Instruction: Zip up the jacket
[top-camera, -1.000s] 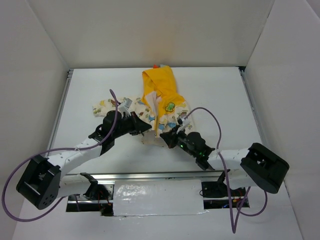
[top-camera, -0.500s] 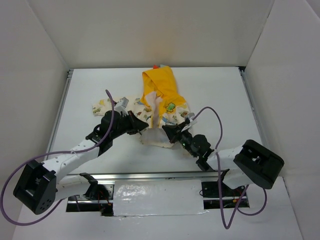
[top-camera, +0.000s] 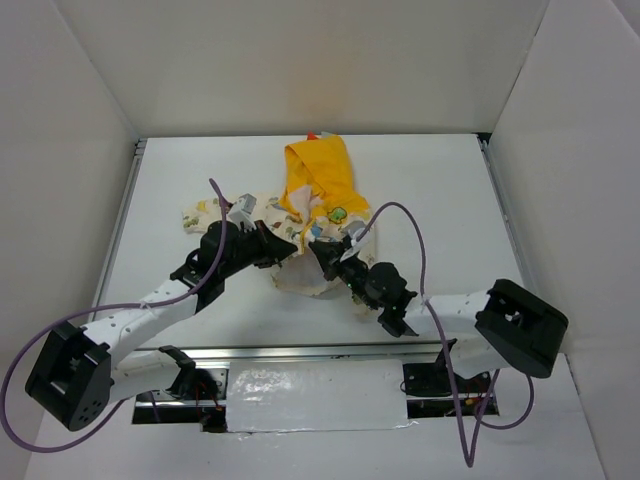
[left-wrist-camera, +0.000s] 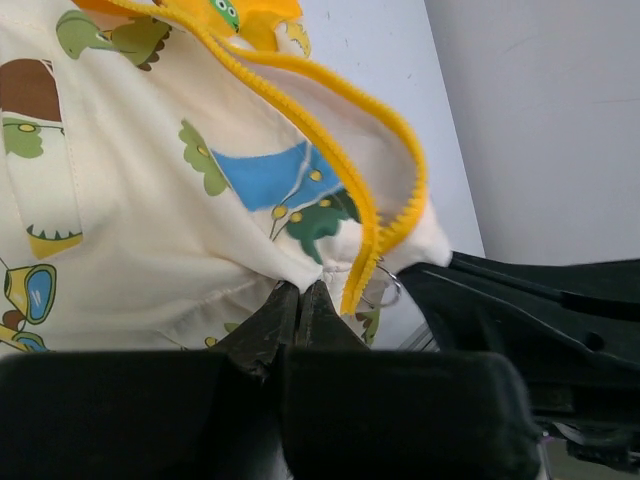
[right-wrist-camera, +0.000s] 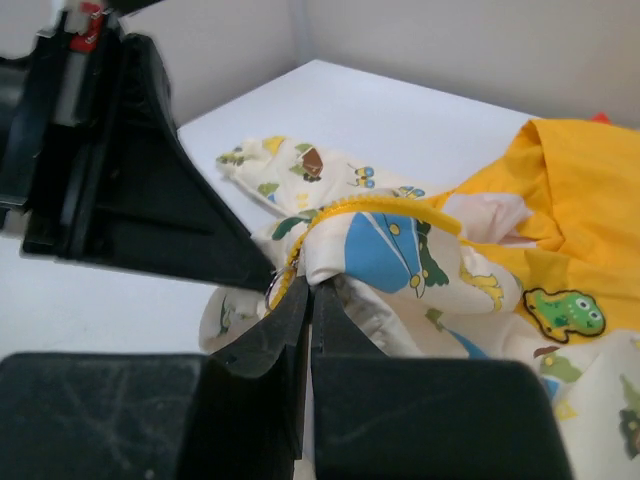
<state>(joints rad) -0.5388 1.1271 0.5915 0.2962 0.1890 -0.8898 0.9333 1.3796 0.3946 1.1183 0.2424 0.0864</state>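
Note:
The jacket (top-camera: 322, 185) lies mid-table, cream with cartoon prints, its yellow hood toward the back wall. Its bottom hem is bunched up between the two grippers. My left gripper (top-camera: 291, 254) is shut on the cream hem (left-wrist-camera: 200, 260) just left of the yellow zipper (left-wrist-camera: 372, 205). A metal ring pull (left-wrist-camera: 388, 290) hangs beside the zipper's lower end. My right gripper (top-camera: 319, 256) is shut on the other hem corner (right-wrist-camera: 390, 250), right under the yellow zipper edge (right-wrist-camera: 385, 205). The two grippers' tips almost meet.
The white table (top-camera: 450, 220) is walled in white on three sides. A metal rail (top-camera: 300, 352) runs along the near edge by the arm bases. A purple cable (top-camera: 410, 225) arches over the right arm. One sleeve (top-camera: 205, 212) spreads to the left.
My right gripper has risen with its hem corner, close to the left gripper. The jacket's lower part has bunched up between them.

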